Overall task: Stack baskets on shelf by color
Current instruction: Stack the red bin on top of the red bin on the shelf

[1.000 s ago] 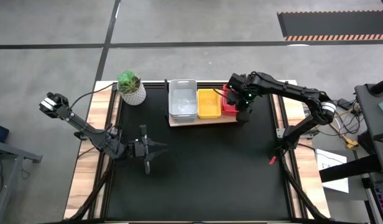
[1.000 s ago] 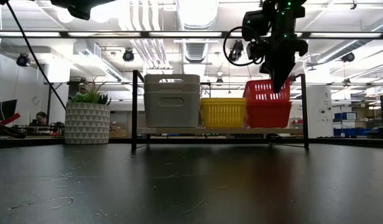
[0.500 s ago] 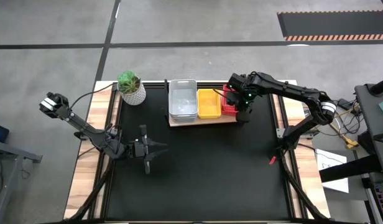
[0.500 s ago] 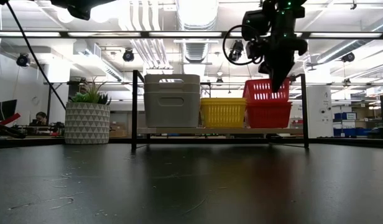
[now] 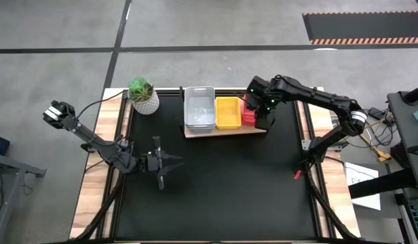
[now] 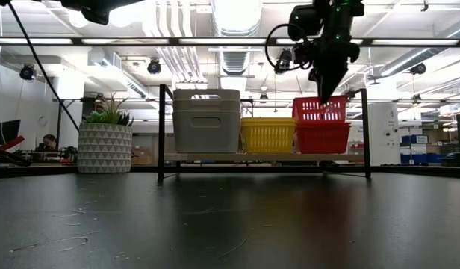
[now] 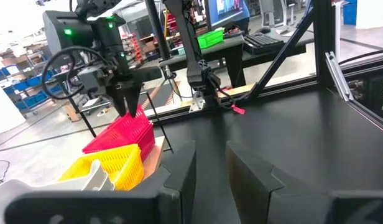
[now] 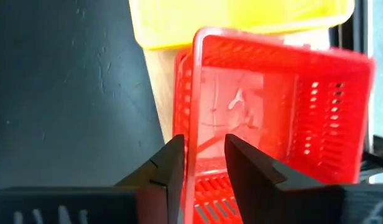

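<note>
we see the shelf (image 5: 222,130), a light wood board, at the far side of the black worktop (image 5: 216,190), with three groups of baskets in a row on it. in the high view the grey-white baskets (image 5: 199,108) sit at the left end, the yellow baskets (image 5: 227,112) in the middle and touching them, and the red baskets (image 5: 249,114) at the right end. in the low view the red stack (image 6: 320,127) stands taller than the yellow one (image 6: 267,134), and its top basket sits nested in the one below.

the right gripper (image 6: 322,93) hangs just above the near rim of the top red basket. in the right wrist view its two fingers (image 8: 173,163) stand a little apart, one on each side of the basket's wall (image 8: 193,124); we see a gap between fingers and wall, so we read the gripper as partly open and not clamping the basket.

the left gripper (image 5: 162,163) waits low over the left part of the worktop, well apart from the shelf. in the left wrist view its fingers (image 7: 182,168) stand apart with only bare worktop between them, holding nothing.

a potted green plant (image 5: 142,95) stands at the far left corner, just beside the shelf's left end.
</note>
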Available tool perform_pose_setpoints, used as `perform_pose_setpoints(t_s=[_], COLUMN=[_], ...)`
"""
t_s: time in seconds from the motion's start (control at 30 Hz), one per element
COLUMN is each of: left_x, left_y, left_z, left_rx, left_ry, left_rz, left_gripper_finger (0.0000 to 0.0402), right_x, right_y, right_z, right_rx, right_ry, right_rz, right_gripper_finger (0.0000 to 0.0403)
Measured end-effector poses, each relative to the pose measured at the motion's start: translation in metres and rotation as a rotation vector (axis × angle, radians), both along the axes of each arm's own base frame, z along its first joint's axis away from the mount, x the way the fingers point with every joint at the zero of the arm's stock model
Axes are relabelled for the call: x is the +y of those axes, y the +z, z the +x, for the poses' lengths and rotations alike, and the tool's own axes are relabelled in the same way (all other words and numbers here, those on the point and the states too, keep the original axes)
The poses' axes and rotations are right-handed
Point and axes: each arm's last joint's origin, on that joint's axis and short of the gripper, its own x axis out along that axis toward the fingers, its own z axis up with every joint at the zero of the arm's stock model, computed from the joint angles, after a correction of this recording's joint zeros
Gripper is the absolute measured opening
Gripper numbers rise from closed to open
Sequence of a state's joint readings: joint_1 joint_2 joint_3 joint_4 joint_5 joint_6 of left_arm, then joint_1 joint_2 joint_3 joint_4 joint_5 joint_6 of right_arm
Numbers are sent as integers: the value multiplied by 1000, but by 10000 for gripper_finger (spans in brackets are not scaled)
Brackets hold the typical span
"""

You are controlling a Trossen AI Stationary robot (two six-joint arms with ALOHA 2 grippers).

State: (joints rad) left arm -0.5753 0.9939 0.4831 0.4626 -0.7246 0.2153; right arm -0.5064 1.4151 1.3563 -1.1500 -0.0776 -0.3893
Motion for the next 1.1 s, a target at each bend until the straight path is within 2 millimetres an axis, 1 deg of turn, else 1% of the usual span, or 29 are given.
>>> perform_pose_setpoints(t_s=[0.13, 0.27, 0.37, 0.53, 0.63, 0.67, 0.83, 0.97, 1.1], left_x=[0, 0, 0, 0, 0, 0, 0, 0, 0], left_y=[0, 0, 0, 0, 0, 0, 0, 0, 0], left_z=[0, 0, 0, 0, 0, 0, 0, 0, 0], left_rx=[0, 0, 0, 0, 0, 0, 0, 0, 0], left_ry=[0, 0, 0, 0, 0, 0, 0, 0, 0], left_rz=[0, 0, 0, 1, 0, 0, 1, 1, 0], left_gripper_finger=[72, 72, 72, 72, 72, 72, 72, 72, 72], right_x=[-1, -4, -5, -3, -1, 1, 10, 17, 24], right_y=[6, 12, 12, 10, 6, 4, -8, -13, -13], right_z=[2, 4, 5, 5, 5, 5, 8, 9, 12], right_rx=[-28, -39, -44, -38, -26, -20, 2, 2, -18], right_ry=[3, -25, -20, -16, -5, 2, 35, 62, 88], right_rz=[-17, -72, -83, -75, -68, -65, -46, 5, 56], right_gripper_finger=[118, 115, 95, 44, 16, 13, 10, 12, 32])
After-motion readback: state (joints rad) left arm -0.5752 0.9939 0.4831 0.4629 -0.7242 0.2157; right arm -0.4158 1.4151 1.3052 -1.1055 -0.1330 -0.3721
